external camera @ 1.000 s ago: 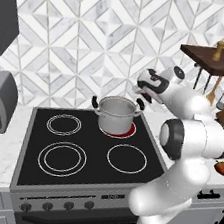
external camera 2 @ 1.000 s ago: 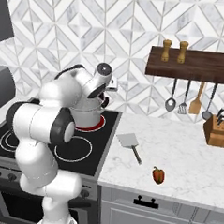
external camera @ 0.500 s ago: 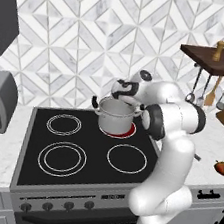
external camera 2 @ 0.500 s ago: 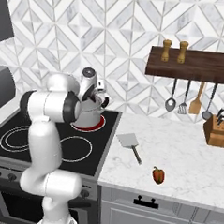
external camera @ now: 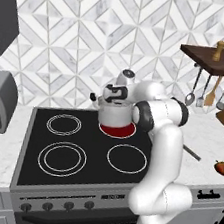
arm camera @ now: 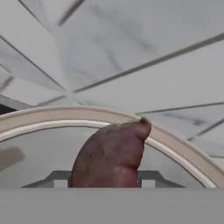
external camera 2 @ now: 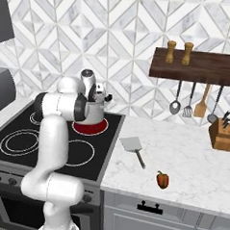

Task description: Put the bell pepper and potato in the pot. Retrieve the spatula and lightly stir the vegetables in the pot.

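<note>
The lumpy brown potato (arm camera: pixel 111 155) fills the lower middle of the hand view, sitting right between the gripper's jaws, which stand about half open and pressed against its sides — it's held. Its tip pokes up across the pale curved rim of the shiny cylindrical steel pot (arm camera: pixel 175 146), and the pot's grey inside wall shows behind it, so the potato hangs just over the pot's mouth. Beyond the rim there's white marble backsplash tile (arm camera: pixel 131 52) with grey seams.

From the left base view, the steel pot (external camera: pixel 114 115) is pushed back, partly off the glowing red back-right burner (external camera: pixel 117 130) of the black glass cooktop (external camera: pixel 73 151), and the white arm's gripper (external camera: pixel 115 93) sits right on top of it. The right base view has the same pot (external camera 2: pixel 94 113) half hidden behind the arm's shoulder, with the gripper (external camera 2: pixel 99 97) above its rim.

Over on the white marble counter (external camera 2: pixel 191 155), the small glossy red bell pepper (external camera 2: pixel 162 179) sits near the front edge, well apart from the pot; the left base view catches it too (external camera: pixel 221 168). The flat grey metal spatula (external camera 2: pixel 134 148) lies on the counter between stove and pepper, blade toward the wall. Further back, a dark wooden shelf (external camera 2: pixel 199 66) carries two wooden grinders, utensils hang below it, and a wooden knife block (external camera 2: pixel 223 135) stands at the right.
</note>
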